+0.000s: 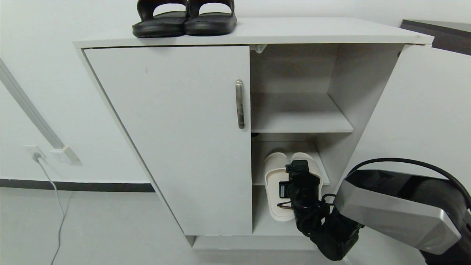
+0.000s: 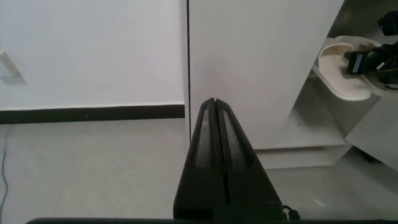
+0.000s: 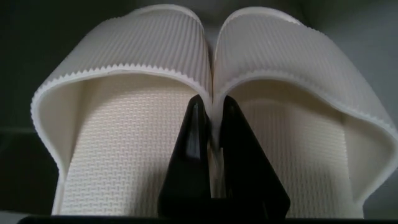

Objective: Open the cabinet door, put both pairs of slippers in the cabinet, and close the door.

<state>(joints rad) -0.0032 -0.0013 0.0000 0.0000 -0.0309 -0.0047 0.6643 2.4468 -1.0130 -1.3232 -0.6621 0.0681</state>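
Tool on right (image 3: 213, 102) clamps white slippers' (image 3: 124, 62) inner walls (wrist view); left tool (image 2: 214, 104) pressed together.

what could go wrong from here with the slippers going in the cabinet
1. The right gripper pinches only the touching inner edges of the white slippers, so one might slip free.
2. Their heels seem to stick out past the front of the lower shelf; released here, they may tip out or stop the open door from closing.
3. The black slippers sit at the front edge of the cabinet top; a bump could knock them off.
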